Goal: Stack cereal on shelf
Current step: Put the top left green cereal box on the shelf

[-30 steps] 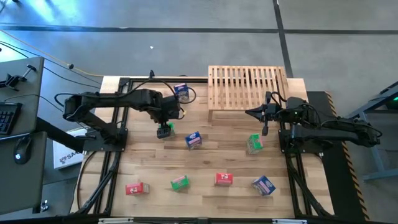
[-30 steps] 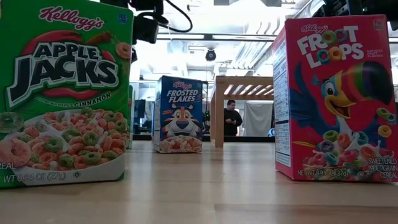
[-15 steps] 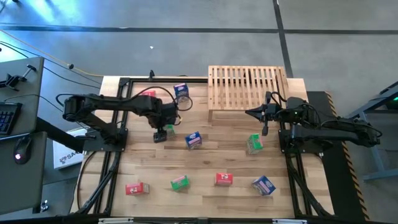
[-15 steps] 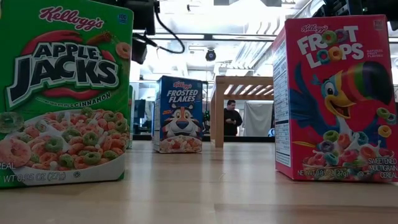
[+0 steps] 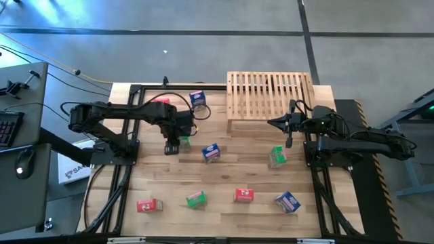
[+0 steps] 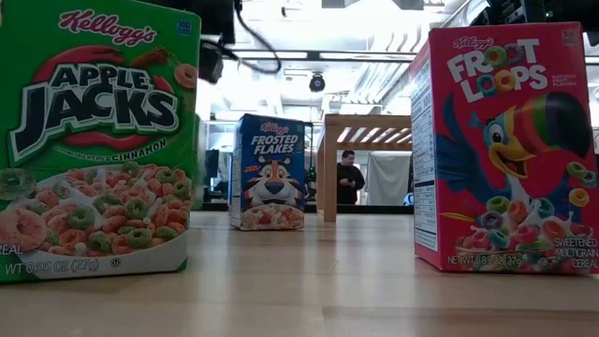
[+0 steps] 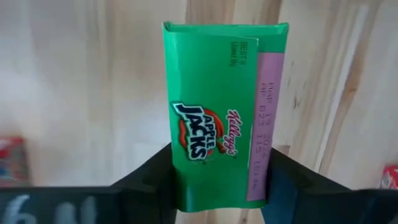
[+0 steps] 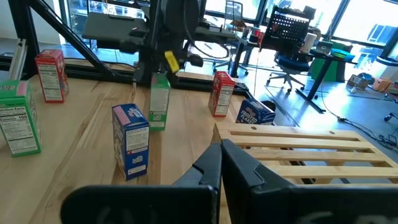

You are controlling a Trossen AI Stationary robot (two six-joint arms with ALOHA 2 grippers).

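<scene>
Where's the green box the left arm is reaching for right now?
High view: the green box stands left of centre between the left gripper's fingers, with a blue box just to its right.

The high camera looks straight down on the table (image 5: pixel 224 169). The low camera sits at tabletop level. Both wrist cameras share the green Apple Jacks box (image 7: pixel 221 118).

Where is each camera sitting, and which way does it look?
High: above, looking down; both arms, shelf.
Low: tabletop height, looking across; only arm parts at top.
Left wrist: on the left arm; left tool around a green cereal box.
Right wrist: on the right arm; shut right tool.
Shared: that green box.
</scene>
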